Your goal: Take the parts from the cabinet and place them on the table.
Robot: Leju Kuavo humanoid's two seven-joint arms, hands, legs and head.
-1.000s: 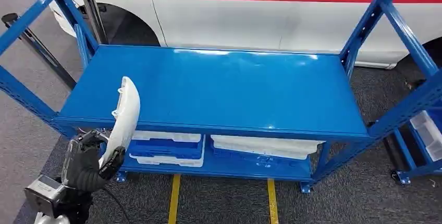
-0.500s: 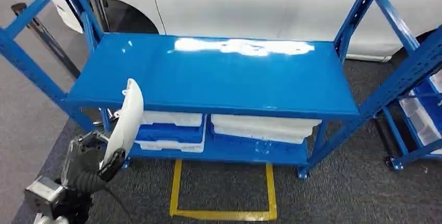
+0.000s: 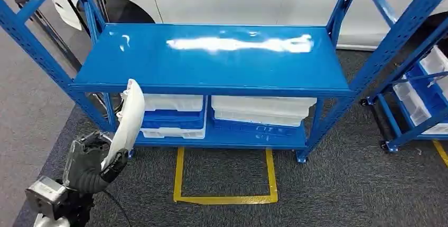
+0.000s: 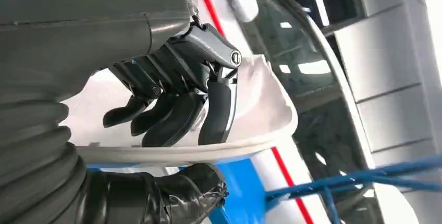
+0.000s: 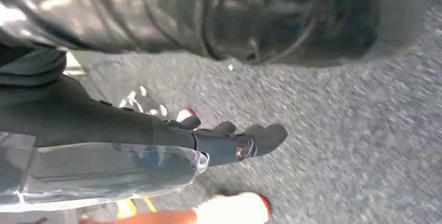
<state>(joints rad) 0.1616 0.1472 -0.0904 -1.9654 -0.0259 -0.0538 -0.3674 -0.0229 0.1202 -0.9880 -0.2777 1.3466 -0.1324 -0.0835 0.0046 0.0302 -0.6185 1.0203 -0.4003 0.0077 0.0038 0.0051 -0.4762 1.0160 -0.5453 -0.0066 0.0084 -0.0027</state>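
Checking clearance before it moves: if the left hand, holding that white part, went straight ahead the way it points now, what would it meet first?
Probably the front edge of the blue shelf: the white part held by the left hand already reaches up near it. Depth is unclear.

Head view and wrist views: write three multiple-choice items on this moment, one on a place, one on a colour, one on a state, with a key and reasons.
1. Where is the white part?
A. On the top shelf
B. In the left hand
C. On the floor

2. What colour is the rack?
A. Blue
B. Green
C. Black

3. What state is the right hand in?
A. Gripping a bin
B. Pinching tape
C. Holding nothing, fingers extended

Key: 1 B, the left hand grips the part's lower end, upright, in front of the rack; 2 A, shelves and posts are blue; 3 C, the right wrist view shows it over grey carpet, nothing in it.
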